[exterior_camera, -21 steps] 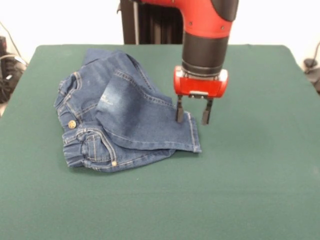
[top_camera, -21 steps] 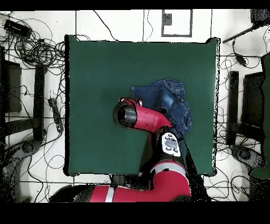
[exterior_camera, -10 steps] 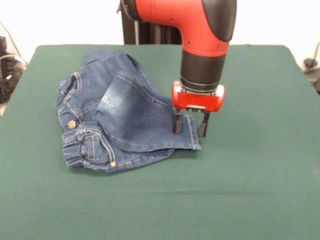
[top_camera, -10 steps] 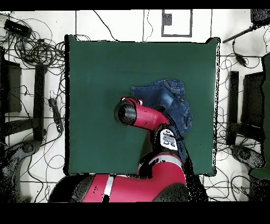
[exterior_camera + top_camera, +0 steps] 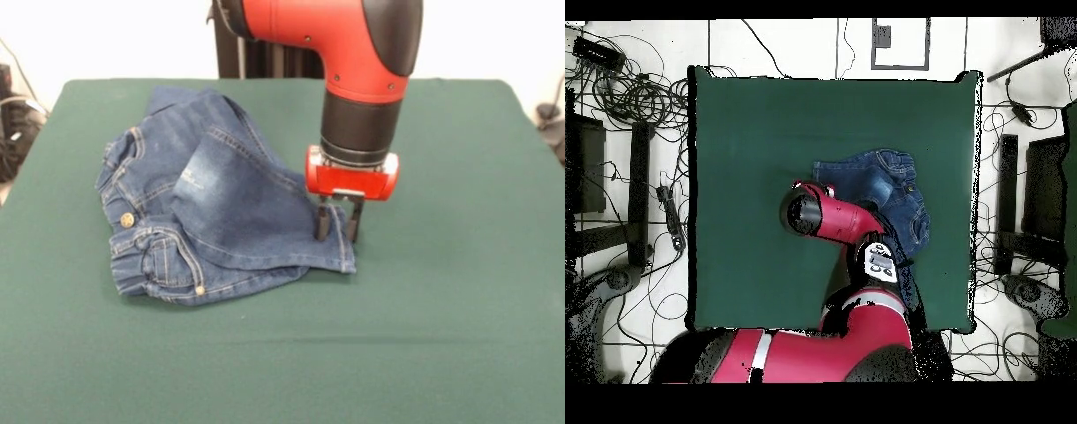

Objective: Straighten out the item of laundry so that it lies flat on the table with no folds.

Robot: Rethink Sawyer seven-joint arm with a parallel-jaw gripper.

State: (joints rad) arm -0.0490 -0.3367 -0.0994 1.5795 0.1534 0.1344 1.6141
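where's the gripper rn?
Front view: the gripper is down at the right-hand hem of the jeans, fingers still partly open at the cuff, right of picture centre on the table.

A glossy red arm [image 5: 331, 40] with a black rounded cap at its 1 o'clock side is seen. Below it sits a black cylindrical wrist [image 5: 360, 124], then a red block. The claw [image 5: 338, 221] has two short dark fingers [image 5: 323, 223].
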